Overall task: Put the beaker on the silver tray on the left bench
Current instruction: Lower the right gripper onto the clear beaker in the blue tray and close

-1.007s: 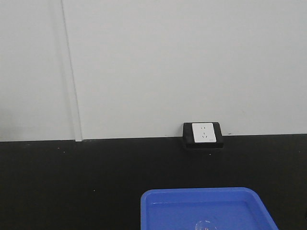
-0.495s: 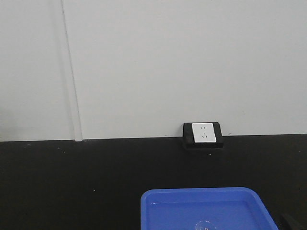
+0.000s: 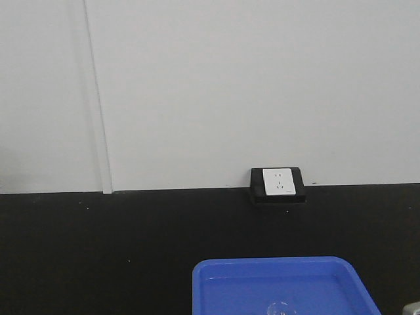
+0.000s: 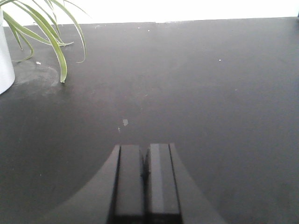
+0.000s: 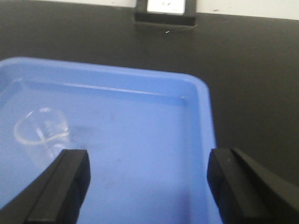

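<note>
While the right gripper (image 5: pixel 147 163) hangs over the blue tray (image 5: pixel 140 135) with jaws spread wide and empty, the beaker (image 5: pixel 41 133) sits in that tray, left of their gap. We judge it best to shift left, centre on the glass, lower, then close gently. The left gripper (image 4: pixel 145 172), jaws pressed together and empty, hovers over bare desk (image 4: pixel 210 93).

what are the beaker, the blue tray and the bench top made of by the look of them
Beaker: probably clear glass; the tray shows through it and its rim glints.
Blue tray: likely plastic, smooth with a soft sheen and rounded moulded corners.
Bench top: matte black with faint specks; the material is unclear.
</note>
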Available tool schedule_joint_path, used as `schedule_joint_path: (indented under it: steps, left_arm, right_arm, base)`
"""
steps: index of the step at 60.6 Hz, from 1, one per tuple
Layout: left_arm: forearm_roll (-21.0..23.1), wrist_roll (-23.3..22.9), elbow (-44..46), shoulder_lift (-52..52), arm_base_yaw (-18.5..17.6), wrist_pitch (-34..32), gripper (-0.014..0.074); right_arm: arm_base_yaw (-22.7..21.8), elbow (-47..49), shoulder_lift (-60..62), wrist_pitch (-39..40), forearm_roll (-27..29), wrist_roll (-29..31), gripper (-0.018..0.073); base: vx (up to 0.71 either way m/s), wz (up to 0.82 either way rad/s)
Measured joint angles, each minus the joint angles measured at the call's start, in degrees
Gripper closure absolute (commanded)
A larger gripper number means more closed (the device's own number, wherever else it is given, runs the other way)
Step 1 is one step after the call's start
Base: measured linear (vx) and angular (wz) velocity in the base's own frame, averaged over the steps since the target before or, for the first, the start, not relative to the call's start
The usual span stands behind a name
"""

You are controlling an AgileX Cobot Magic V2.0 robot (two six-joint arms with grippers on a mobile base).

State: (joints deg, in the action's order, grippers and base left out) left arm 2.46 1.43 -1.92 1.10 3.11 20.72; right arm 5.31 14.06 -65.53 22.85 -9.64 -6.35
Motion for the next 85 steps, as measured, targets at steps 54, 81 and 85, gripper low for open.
schedule_joint_path:
  steps: [54, 81, 85]
  left_arm:
    - [0.0, 0.0, 0.0, 0.0, 0.0, 0.0, 0.0595]
    - [0.0, 0.0, 0.0, 0.0, 0.0, 0.0, 0.0595]
    - [0.0, 0.0, 0.0, 0.0, 0.0, 0.0, 0.0595]
  right_arm:
    - [0.0, 14.4, -43.2, 30.6, -27.7, -2.8, -0.0023]
    - [0.0, 25.7, -52.7, 31.1, -32.5, -8.8, 0.0029]
    - [0.0, 25.8, -52.9, 31.1, -32.5, -8.9, 0.0084]
  base:
    - [0.00, 0.00]
    - [0.00, 0.00]
    - [0.00, 0.00]
